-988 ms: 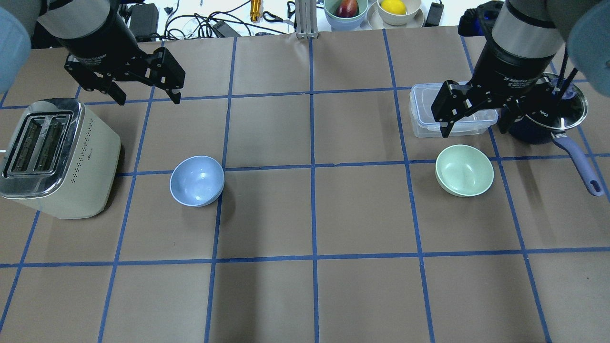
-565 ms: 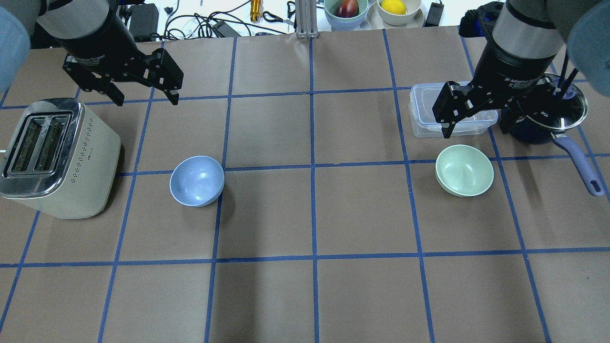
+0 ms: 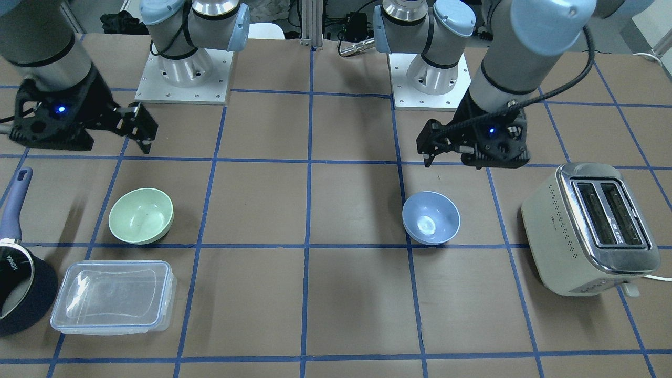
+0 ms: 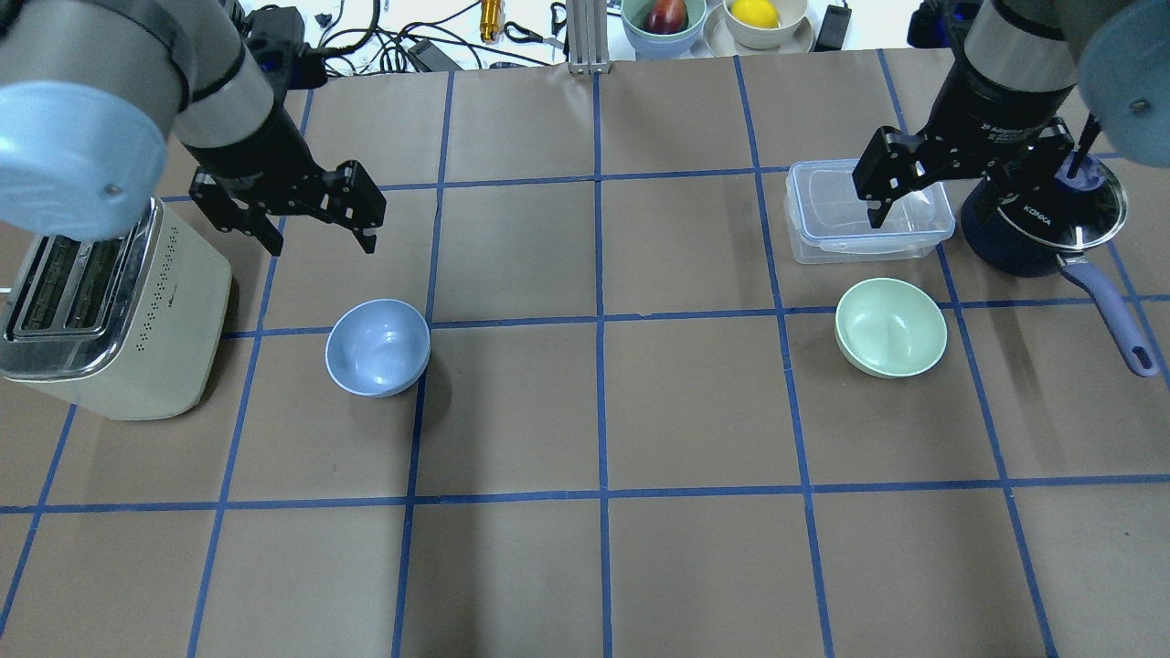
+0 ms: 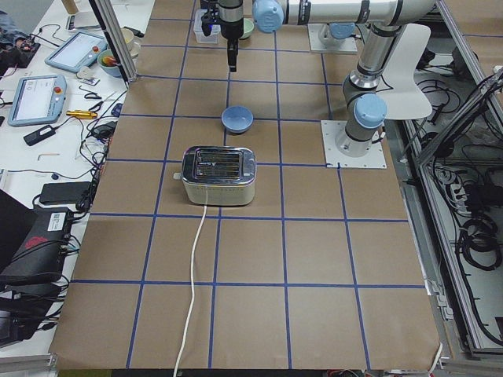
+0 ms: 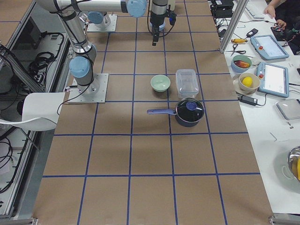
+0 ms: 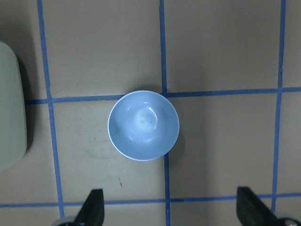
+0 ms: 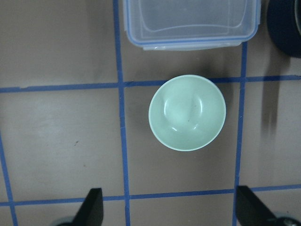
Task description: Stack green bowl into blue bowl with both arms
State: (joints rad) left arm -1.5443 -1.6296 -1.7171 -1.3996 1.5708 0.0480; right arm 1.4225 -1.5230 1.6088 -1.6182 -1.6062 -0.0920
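Observation:
The blue bowl (image 4: pixel 377 347) stands upright on the table's left half; it also shows in the front view (image 3: pixel 431 217) and centred in the left wrist view (image 7: pixel 143 125). The green bowl (image 4: pixel 891 327) stands upright on the right half, also in the front view (image 3: pixel 140 216) and the right wrist view (image 8: pixel 187 112). My left gripper (image 4: pixel 322 239) is open and empty, high above the blue bowl. My right gripper (image 4: pixel 932 196) is open and empty, high above the green bowl. The wrist views show each bowl ahead of spread fingers (image 7: pixel 94 209), (image 8: pixel 91 209).
A cream toaster (image 4: pixel 101 302) stands left of the blue bowl. A clear lidded container (image 4: pixel 823 233) and a dark blue saucepan (image 4: pixel 1042 228) with a long handle sit behind and right of the green bowl. Fruit bowls (image 4: pixel 663 18) and cables lie beyond the far edge.
My left gripper has moved down toward the blue bowl. My right gripper has shifted back, high above the green bowl. Both bowls are where they were.

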